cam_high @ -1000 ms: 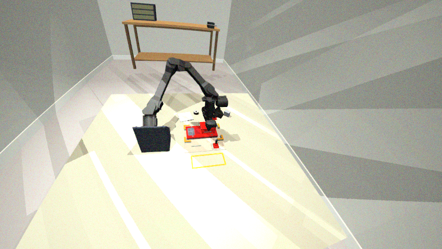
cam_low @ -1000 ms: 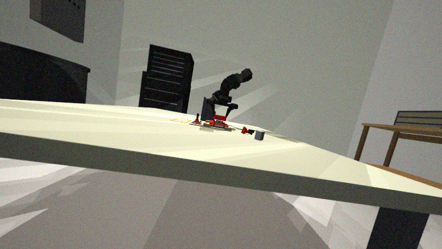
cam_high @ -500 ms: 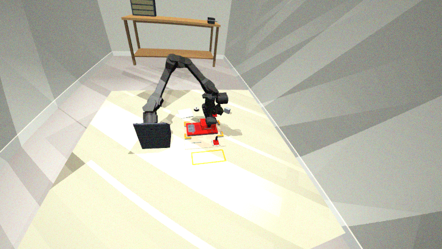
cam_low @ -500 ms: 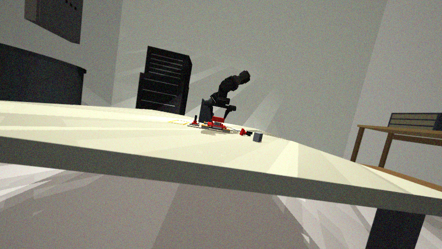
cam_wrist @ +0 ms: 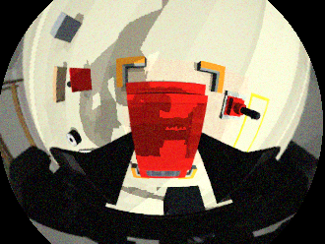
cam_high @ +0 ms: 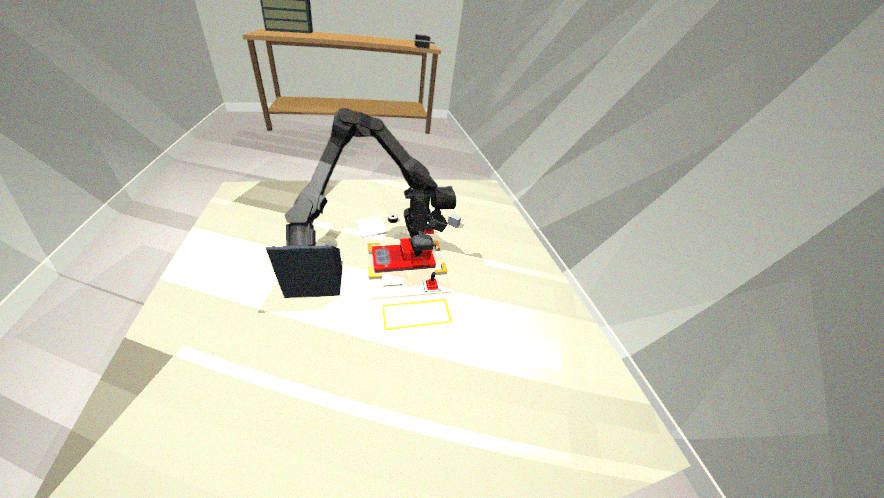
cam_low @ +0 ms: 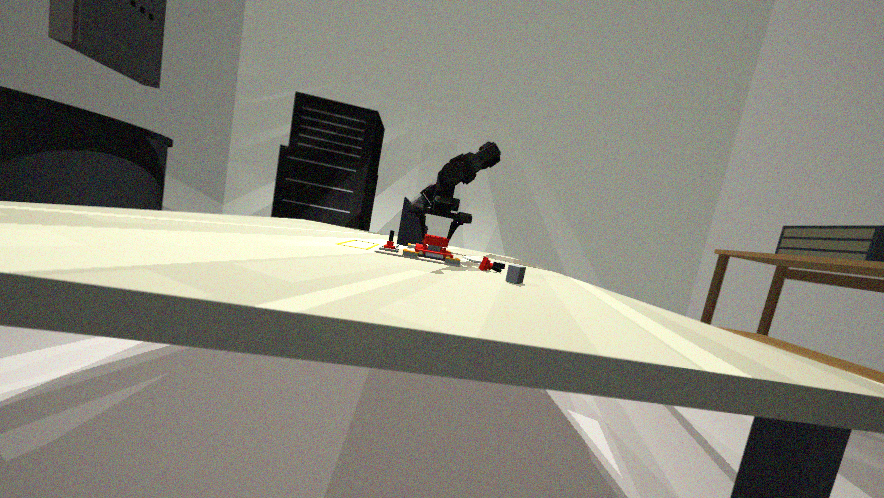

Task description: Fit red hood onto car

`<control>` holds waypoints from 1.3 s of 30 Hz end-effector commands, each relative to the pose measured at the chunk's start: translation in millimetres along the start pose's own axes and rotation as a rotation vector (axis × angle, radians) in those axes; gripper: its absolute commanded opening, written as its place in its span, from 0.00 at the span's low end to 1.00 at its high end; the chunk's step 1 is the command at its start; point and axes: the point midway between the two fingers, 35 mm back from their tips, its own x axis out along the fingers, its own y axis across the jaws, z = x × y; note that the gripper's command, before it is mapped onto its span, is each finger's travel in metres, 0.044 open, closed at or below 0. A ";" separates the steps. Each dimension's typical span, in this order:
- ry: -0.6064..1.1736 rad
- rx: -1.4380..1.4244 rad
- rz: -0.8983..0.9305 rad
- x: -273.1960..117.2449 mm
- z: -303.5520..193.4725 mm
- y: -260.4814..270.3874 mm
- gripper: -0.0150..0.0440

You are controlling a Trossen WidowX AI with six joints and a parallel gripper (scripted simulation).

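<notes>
The red hood [cam_high: 408, 248] [cam_low: 436, 240] [cam_wrist: 169, 123] is held roof up, low over the rear part of the red chassis [cam_high: 395, 265] [cam_wrist: 167, 88]. The chassis lies in the jig, whose orange corner [cam_high: 374, 273] [cam_wrist: 130, 62] shows beside it. My gripper [cam_low: 437, 236] [cam_wrist: 165, 134] is shut on the hood, one finger on each side. In the wrist view the hood looks lined up with the chassis. The engine block, pegs and corner holes are hidden. I cannot tell whether the pegs are in the holes or whether the hood touches the deck.
A red piece with an upright black peg [cam_high: 431, 283] [cam_low: 389, 244] [cam_wrist: 235, 106] stands beside the jig. On the other side are a red block [cam_low: 485, 264] [cam_wrist: 80, 80], a grey cube [cam_high: 454, 220] [cam_low: 515, 274] [cam_wrist: 67, 28] and a small wheel [cam_high: 392, 218] [cam_wrist: 74, 137]. A yellow outline [cam_high: 384, 315] marks the table.
</notes>
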 end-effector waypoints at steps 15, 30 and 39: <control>-0.001 0.007 -0.002 7.4 0.3 -0.5 0.25; -0.001 0.007 -0.002 13.3 0.4 -0.2 0.25; 0.000 0.000 0.000 12.7 0.3 0.5 0.39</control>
